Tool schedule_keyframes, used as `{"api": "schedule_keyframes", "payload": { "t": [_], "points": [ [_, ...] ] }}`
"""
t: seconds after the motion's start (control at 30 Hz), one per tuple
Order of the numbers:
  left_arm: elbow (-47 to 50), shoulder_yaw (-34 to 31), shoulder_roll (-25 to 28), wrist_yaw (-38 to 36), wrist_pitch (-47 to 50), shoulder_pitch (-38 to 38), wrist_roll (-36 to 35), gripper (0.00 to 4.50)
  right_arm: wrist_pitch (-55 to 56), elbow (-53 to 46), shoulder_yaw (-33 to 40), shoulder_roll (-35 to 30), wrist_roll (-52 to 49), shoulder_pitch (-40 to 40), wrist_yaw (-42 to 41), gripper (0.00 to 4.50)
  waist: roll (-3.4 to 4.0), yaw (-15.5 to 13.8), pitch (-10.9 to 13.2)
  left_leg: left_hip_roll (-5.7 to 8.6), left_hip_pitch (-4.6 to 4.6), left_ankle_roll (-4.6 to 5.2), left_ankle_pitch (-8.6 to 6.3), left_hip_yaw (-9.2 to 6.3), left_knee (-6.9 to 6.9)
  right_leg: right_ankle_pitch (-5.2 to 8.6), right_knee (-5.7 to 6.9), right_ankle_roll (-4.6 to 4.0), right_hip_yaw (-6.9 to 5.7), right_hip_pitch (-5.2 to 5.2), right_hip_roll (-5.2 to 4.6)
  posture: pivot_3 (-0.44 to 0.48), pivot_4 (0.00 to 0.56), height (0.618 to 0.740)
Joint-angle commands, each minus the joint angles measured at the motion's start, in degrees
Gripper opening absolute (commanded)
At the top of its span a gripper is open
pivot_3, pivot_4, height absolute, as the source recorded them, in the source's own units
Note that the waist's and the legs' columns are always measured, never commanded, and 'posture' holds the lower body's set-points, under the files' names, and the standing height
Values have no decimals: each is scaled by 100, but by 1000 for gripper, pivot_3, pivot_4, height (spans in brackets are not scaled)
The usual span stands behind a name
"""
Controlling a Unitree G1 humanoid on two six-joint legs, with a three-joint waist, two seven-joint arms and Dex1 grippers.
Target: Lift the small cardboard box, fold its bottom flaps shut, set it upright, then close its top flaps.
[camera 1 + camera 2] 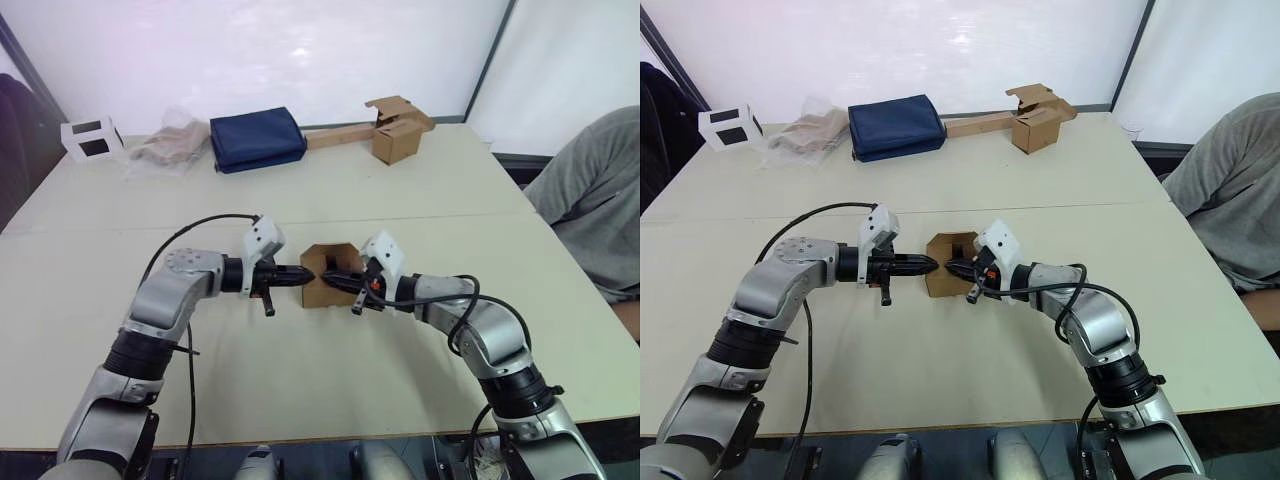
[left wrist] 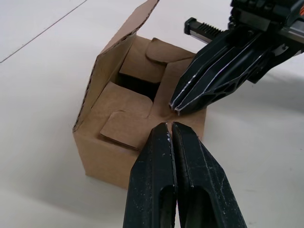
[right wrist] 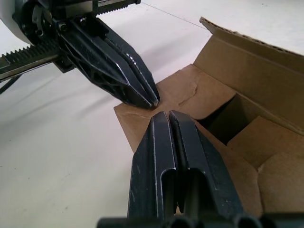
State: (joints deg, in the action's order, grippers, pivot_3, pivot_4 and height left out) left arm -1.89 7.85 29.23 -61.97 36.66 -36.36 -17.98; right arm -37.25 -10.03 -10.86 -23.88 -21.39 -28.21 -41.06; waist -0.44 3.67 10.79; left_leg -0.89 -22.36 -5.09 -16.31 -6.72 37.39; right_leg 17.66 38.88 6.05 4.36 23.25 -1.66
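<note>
The small cardboard box [image 1: 320,295] stands upright at the middle of the table. Its top flaps [image 2: 124,127] are folded partly inward around a dark gap, and one flap [image 2: 124,34] still stands up at the far side. My left gripper [image 1: 311,273] comes in from the left, shut, with its tip on the box's top. My right gripper [image 1: 326,275] comes in from the right, also shut, its tip on the same folded flap [image 3: 190,90]. The two tips nearly meet, as the left gripper [image 2: 169,126] and right gripper [image 2: 175,108] show up close. The bottom flaps are hidden under the box.
At the table's far edge stand another brown box [image 1: 397,138] with a long cardboard strip, a dark blue bag [image 1: 256,138], a crumpled plastic bag [image 1: 165,145] and a small white box [image 1: 90,138]. A person in a grey shirt [image 1: 595,200] sits at the right.
</note>
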Motion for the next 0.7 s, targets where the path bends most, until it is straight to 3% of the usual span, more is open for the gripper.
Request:
{"api": "schedule_keyframes", "payload": {
  "t": [0.03, 0.2, 0.43, 0.53, 0.7],
  "points": [
    [-64, 76, -26, 75, -121, -71, 44, 94, -88, -319, 128, -72, -68, -140, -24, 0, 0, -6, 0, 0, 0, 0, 0, 0, 0, 0, 0, 0, 0, 0, 0, 0, 150, 740],
    [35, 50, 1, 81, -50, -49, -66, 94, -289, -458, 585, 8, -392, -839, 83, 0, 0, 8, 0, 0, 0, 0, 0, 0, 0, 0, 0, 0, 0, 0, 0, 0, 150, 740],
    [113, 19, 48, 119, 10, -53, -136, 94, 146, 615, 591, -7, 18, -1793, -9, 0, 0, 10, 0, 0, 0, 0, 0, 0, -4, 0, -4, 0, -1, 0, 0, 0, 150, 740],
    [151, 3, 65, 138, 37, -58, -170, 94, 546, 1279, 154, -5, 568, -1896, -21, 0, 0, 22, 0, 0, 0, 0, 0, 1, -3, 0, -3, 0, 0, 1, 0, 0, 150, 740],
    [161, -15, 50, 202, 42, -65, -182, 94, 682, 1575, -101, 140, 686, -1579, -253, 0, 0, 31, 0, 0, -1, 0, 0, 2, -7, 0, -4, 0, 2, 5, 0, 0, 150, 740]
  ]
}}
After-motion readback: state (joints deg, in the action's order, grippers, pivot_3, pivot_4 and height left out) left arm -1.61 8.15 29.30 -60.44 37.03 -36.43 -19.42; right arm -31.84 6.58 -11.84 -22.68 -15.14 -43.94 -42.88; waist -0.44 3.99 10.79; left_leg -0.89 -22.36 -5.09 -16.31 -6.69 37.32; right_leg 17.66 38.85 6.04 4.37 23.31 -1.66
